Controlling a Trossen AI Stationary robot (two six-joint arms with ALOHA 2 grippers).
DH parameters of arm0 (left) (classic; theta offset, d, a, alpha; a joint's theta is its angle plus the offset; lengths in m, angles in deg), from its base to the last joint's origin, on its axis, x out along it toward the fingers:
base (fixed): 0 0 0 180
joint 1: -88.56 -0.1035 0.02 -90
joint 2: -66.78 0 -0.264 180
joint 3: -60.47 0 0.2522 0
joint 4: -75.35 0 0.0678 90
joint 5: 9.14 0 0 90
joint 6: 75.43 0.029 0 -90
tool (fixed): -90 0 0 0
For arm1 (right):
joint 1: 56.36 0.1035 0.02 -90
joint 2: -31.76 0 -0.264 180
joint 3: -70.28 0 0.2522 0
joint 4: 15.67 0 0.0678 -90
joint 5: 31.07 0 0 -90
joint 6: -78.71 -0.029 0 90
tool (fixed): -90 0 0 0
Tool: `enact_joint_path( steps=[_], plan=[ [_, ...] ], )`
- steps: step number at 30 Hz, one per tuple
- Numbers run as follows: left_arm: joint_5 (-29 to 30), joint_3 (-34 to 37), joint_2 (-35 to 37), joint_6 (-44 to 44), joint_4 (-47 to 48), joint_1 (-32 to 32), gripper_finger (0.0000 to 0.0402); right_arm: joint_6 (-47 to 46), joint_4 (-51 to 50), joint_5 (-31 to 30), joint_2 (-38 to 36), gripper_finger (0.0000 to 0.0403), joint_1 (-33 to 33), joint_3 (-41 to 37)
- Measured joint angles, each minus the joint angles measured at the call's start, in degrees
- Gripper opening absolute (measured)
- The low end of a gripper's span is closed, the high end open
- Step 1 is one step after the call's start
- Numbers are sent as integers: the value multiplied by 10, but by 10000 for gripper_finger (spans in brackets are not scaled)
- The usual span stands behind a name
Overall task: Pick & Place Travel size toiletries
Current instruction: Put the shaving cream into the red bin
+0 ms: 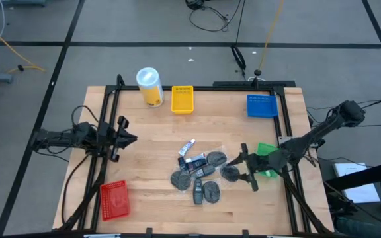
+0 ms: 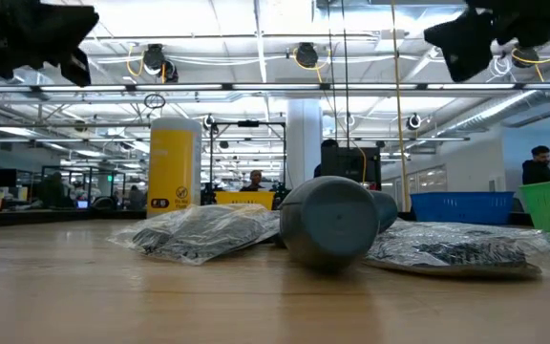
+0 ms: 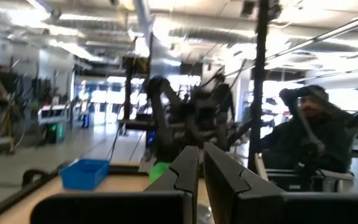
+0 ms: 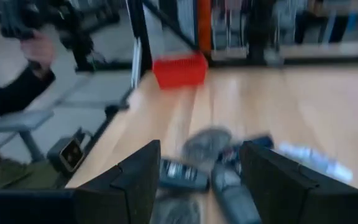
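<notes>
Fingers of right gripper spread, nothing held, positioned just beside toiletries pile. Left gripper fingers pressed together, moving at table's left edge.

In the right wrist view, motion blur smeared the toiletries, but you could still separate individual items. The right gripper covered part of the green tray at right of centre. In the low view, both arms were cut off by the upper edge.
</notes>
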Motion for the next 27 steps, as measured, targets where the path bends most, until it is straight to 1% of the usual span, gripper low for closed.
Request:
enact_joint_path(
  steps=[2, 3, 5, 8, 11, 13, 16, 19, 23, 27],
  plan=[
    [13, 0, -28, 11, -37, 15, 24, 27, 106, -1, 12, 210, -12, -51],
    [30, 0, -48, 13, -56, 25, 24, 31, 145, -4, 20, 210, -19, -70],
    [71, 0, -94, 14, -90, 40, 24, 32, 186, -29, 41, 210, -31, -96],
    [129, 0, -187, 16, -154, 58, 24, 34, 193, -60, 80, 210, -45, -102],
    [163, -11, -291, 3, -209, 67, 24, 38, 194, -60, 124, 210, -58, -85],
    [180, -31, -360, -9, -224, 70, 23, 39, 195, -60, 152, 210, -64, -72],
    [194, -77, -457, -31, -212, 70, 24, 38, 194, -60, 191, 215, -67, -59],
    [195, -132, -540, -34, -177, 70, 23, 32, 197, -60, 217, 232, -67, -54],
    [195, -202, -620, -30, -112, 70, 24, 22, 204, -60, 237, 260, -67, -53],
    [194, -253, -686, -19, -99, 69, 24, 27, 226, -59, 255, 277, -67, -53]
  ],
)
